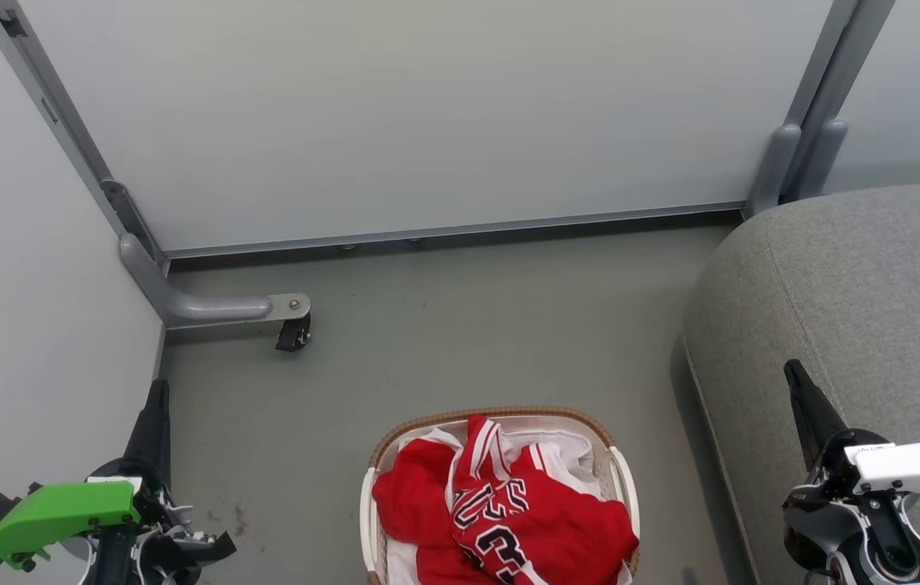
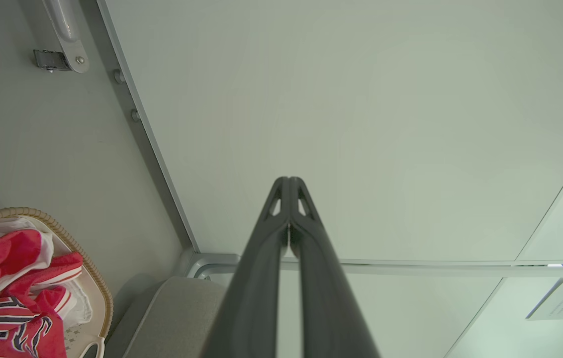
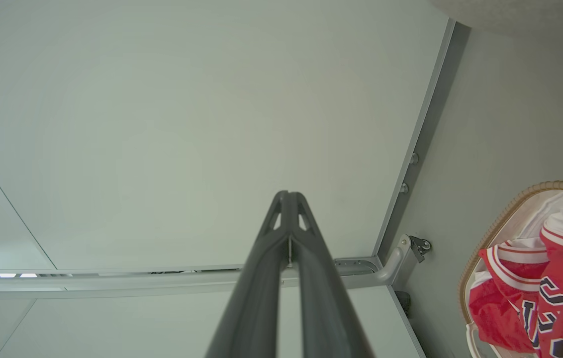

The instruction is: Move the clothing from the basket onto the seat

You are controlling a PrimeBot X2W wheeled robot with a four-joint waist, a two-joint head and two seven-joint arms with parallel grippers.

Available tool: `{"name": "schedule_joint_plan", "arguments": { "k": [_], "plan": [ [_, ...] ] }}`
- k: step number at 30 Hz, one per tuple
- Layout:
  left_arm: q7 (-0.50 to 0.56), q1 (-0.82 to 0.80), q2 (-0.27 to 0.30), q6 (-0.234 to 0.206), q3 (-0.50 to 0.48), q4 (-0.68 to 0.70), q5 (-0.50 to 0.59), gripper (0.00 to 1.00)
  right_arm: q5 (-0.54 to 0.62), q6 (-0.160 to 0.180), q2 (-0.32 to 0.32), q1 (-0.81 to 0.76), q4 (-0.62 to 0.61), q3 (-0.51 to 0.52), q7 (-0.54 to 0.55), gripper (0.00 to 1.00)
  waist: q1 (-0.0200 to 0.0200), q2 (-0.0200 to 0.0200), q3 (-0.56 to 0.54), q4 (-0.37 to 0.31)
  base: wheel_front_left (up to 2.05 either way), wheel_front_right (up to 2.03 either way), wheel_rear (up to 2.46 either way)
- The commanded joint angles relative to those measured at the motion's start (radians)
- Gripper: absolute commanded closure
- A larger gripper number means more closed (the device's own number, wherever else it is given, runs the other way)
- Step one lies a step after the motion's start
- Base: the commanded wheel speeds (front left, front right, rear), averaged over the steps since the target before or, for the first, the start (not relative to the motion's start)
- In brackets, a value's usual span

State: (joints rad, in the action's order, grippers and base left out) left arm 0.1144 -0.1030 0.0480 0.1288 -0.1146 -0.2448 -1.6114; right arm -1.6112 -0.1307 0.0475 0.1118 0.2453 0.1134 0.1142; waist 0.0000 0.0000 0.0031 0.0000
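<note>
Between the left gripper (image 1: 156, 402) and the right gripper (image 1: 795, 382), the clothing (image 1: 557, 528) is lying in the basket (image 1: 501, 413), well apart from both; each gripper's fingers (image 2: 256, 278) are pressing together, empty.

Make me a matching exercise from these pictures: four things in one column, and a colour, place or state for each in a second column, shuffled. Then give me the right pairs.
Things
1. clothing
2. basket
3. seat
4. left gripper

Descriptions
A. grey, at the head view's right side
B. red with white trim and black-and-white lettering
C. fingers shut together, holding nothing
D. standing on the floor, brown woven rim

Pairs: 1-B, 2-D, 3-A, 4-C
</note>
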Motion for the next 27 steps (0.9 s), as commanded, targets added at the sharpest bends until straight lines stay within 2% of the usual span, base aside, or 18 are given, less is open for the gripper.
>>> {"name": "schedule_joint_plan", "arguments": {
  "k": [1, 27],
  "plan": [
    [0.002, -0.012, 0.005, 0.005, 0.000, 0.001, -0.003, 1.00, -0.003, 0.000, 0.006, -0.008, -0.003, 0.001, 0.002, 1.00, 0.0000, 0.0000, 0.000, 0.000, 0.00, 0.00, 0.00],
    [0.002, -0.012, 0.005, 0.005, 0.000, 0.001, -0.003, 1.00, -0.003, 0.000, 0.006, -0.008, -0.003, 0.001, 0.002, 1.00, 0.0000, 0.0000, 0.000, 0.000, 0.00, 0.00, 0.00]
  ]
}}
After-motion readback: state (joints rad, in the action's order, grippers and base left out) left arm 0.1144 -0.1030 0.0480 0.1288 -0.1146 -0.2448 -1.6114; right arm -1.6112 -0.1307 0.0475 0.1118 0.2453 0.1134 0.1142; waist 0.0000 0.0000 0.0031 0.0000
